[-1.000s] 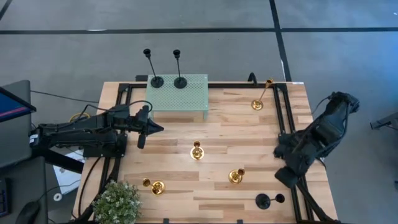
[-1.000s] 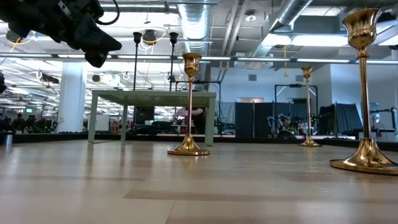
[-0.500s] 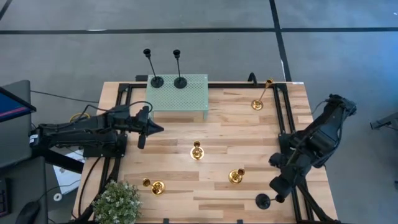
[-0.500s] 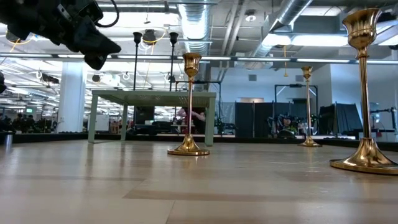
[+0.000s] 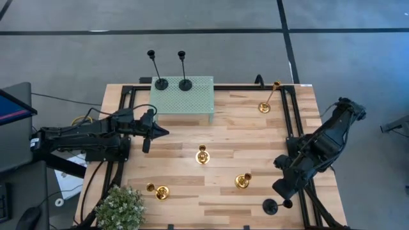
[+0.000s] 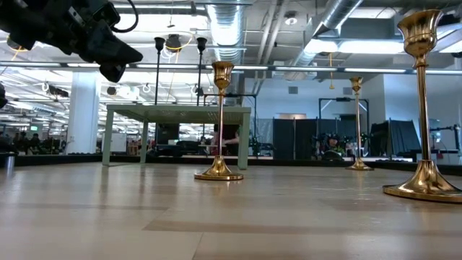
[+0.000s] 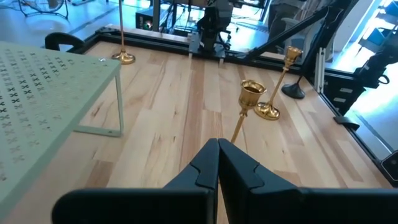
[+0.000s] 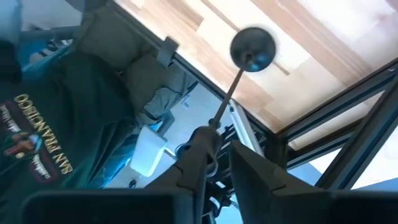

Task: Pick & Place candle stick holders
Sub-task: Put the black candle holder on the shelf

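The table [image 5: 255, 134] is a bare wood top w/ a green perforated stand [image 5: 182, 96] at the far-left corner, apparently the drop-off spot, since two black holders [image 5: 161, 83] [image 5: 185, 84] stand upright on its far edge. Raised like that, the stand keeps placed pieces apart from the ones not yet moved.

Left arm waits over the table's left side, just in front of the stand; left gripper [image 5: 148, 131] hangs above the wood, empty, fingers pressed together w/ no gap in the wrist view. It points toward the mid-table gold holder [image 5: 202, 155], prob. ready for that one next.

Right arm bends down at the near-right corner. Right gripper [image 5: 282, 190] sits just above the third black holder [image 5: 270, 206], which stands near the table's front edge by the frame rail. In the right wrist view the thin stem [image 8: 227, 99] runs from the round base [image 8: 253, 47] up to its cup, just ahead of the fingertips [image 8: 202, 149]; they aren't clamped on the stem, whose top is in view there. Coming in along the stem makes sense: it's the only narrow part, the base being too wide and flat.

Four gold holders are loose on the wood, well apart, so each has room for a grab: far right [image 5: 264, 107], centre, right of centre [image 5: 242, 181], near left [image 5: 162, 191] beside the plant [image 5: 120, 207].
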### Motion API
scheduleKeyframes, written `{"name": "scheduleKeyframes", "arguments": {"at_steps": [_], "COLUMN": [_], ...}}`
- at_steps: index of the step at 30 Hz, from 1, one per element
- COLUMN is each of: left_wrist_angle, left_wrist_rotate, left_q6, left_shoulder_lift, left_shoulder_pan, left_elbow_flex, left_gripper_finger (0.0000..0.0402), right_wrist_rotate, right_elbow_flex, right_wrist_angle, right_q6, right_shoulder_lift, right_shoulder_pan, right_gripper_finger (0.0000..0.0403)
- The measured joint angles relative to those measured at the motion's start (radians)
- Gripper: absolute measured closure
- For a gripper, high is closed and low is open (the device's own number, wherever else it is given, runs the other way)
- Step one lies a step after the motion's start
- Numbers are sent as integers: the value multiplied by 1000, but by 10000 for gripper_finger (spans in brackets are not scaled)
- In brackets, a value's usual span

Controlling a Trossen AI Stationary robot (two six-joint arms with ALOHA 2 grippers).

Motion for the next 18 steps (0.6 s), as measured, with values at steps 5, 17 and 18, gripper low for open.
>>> {"name": "scheduleKeyframes", "arguments": {"at_steps": [5,17,18], "left_wrist_angle": [2,2,2], "left_wrist_rotate": [0,0,0], "left_q6": [0,-3,-3], "left_shoulder_lift": [0,0,0], "left_shoulder_pan": [0,0,0], "left_elbow_flex": [0,0,0], "left_gripper_finger": [394,394,394], "right_wrist_rotate": [-41,-97,-97], "right_elbow_flex": [0,0,0], "right_wrist_angle": [10,14,13], "right_q6": [-29,-24,-24], "right_shoulder_lift": [41,106,109], "right_shoulder_pan": [27,78,78], "right_gripper_finger": [315,319,320]}}
